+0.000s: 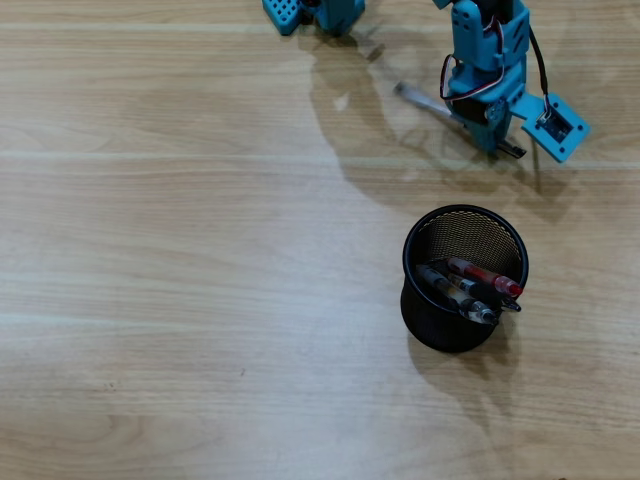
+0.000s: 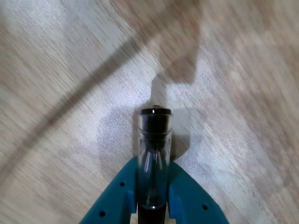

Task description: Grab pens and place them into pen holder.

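Note:
In the overhead view my blue gripper [image 1: 489,133] is at the top right, shut on a clear stick pen [image 1: 425,103] that lies slanted, low over the table. The pen's dark end [image 1: 514,152] sticks out to the gripper's right. The wrist view shows the clear pen [image 2: 154,144] clamped between my two blue fingers [image 2: 180,196], gripper [image 2: 153,191], with wood below. The black mesh pen holder [image 1: 432,325] stands upright below the gripper, apart from it. A red-and-clear pen [image 1: 484,274] and dark pens [image 1: 452,291] lean inside it.
The arm's blue base parts [image 1: 310,12] sit at the top edge. A blue camera bracket [image 1: 561,125] juts out on the gripper's right. The light wood table [image 1: 200,280] extends left and down from the holder.

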`<action>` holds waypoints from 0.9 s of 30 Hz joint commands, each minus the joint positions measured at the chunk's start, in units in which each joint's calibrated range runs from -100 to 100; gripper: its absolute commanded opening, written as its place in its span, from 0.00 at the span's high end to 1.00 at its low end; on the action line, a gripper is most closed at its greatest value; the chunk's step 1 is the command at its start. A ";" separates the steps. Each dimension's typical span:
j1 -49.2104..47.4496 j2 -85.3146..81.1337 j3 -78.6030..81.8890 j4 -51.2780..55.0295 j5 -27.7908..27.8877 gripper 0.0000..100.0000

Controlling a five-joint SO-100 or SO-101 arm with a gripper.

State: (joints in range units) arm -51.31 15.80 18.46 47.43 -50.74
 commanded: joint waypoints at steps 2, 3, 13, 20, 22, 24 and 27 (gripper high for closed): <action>-0.04 -0.98 -0.36 3.00 -0.20 0.98; 0.05 -1.07 -0.54 3.00 -0.20 0.98; 3.89 -8.97 -11.76 12.57 2.15 0.98; 8.10 -13.13 -27.87 19.86 5.87 0.98; 9.47 -13.81 -32.03 19.49 6.81 0.98; 10.75 -14.40 -36.28 19.31 7.44 0.98; 13.04 -15.08 -43.25 19.22 8.39 0.98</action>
State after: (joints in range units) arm -41.11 4.76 -15.00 66.59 -43.46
